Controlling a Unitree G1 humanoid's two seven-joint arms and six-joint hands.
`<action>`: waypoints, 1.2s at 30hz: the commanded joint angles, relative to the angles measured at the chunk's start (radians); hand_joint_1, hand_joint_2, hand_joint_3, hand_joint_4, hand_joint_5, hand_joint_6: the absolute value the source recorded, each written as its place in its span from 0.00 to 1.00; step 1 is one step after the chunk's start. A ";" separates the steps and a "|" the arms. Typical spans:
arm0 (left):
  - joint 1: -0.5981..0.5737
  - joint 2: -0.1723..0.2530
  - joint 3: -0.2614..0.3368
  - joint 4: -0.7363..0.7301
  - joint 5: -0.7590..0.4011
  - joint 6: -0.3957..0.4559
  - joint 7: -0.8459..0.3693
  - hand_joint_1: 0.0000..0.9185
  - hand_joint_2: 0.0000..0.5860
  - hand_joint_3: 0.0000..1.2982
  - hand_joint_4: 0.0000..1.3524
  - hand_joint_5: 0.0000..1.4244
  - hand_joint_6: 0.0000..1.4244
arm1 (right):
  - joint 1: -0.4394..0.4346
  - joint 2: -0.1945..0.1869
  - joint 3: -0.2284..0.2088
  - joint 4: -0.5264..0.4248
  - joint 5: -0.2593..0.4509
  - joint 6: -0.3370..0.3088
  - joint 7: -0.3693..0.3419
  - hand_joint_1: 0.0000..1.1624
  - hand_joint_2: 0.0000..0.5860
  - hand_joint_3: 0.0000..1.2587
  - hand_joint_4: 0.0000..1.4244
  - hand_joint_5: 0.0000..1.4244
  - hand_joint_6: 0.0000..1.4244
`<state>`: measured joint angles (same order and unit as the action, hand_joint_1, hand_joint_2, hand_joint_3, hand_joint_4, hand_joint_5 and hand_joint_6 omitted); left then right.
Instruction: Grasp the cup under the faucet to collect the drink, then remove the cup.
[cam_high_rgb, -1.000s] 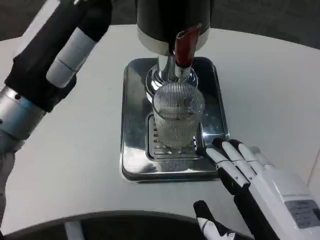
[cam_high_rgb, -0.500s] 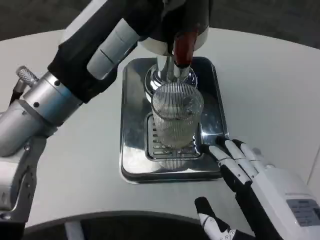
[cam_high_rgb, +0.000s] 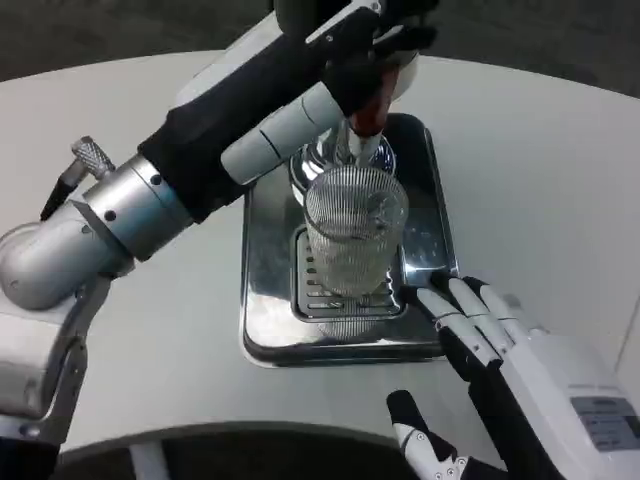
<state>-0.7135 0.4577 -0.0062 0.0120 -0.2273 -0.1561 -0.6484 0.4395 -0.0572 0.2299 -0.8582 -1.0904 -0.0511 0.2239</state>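
A ribbed clear glass cup (cam_high_rgb: 352, 238) stands upright on the grille of the steel drip tray (cam_high_rgb: 268, 300), right under the chrome faucet (cam_high_rgb: 335, 152). Above the spout rises the red tap lever (cam_high_rgb: 368, 108). My left arm reaches across from the left, and my left hand (cam_high_rgb: 392, 32) lies over the lever's top at the picture's upper edge, partly cut off; its grip is unclear. My right hand (cam_high_rgb: 478, 330) hovers well above the tray's front right corner, fingers apart and holding nothing, a short way right of the cup.
The dark dispenser body (cam_high_rgb: 300, 12) stands behind the tray. My left forearm (cam_high_rgb: 150, 205) hangs over the tray's left side. The round white table (cam_high_rgb: 540, 170) curves off near me, with dark floor (cam_high_rgb: 60, 30) beyond its far side.
My left arm has swung in from the left, bringing its hand over the red lever. The cup and my right hand have stayed in place.
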 joint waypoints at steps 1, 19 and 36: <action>0.025 0.028 -0.020 -0.025 0.053 -0.064 -0.037 0.00 0.20 0.00 0.00 0.07 0.06 | 0.013 0.000 0.002 -0.007 0.005 0.009 0.000 0.33 0.82 0.11 0.03 0.02 0.04; 0.052 0.150 -0.054 -0.065 0.307 -0.338 -0.022 0.00 0.18 0.01 0.00 0.07 0.05 | 0.039 0.019 -0.002 -0.001 0.072 0.041 0.004 0.35 0.77 0.12 0.04 0.04 0.08; 0.098 0.171 -0.048 -0.125 0.347 -0.351 0.027 0.00 0.20 0.02 0.00 0.06 0.04 | -0.102 0.052 -0.035 0.098 0.232 0.183 0.001 0.49 0.57 0.02 0.00 0.01 0.09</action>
<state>-0.6387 0.6139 -0.0459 -0.0873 0.0961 -0.4931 -0.6210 0.3657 -0.0146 0.2055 -0.7882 -0.8793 0.0968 0.2313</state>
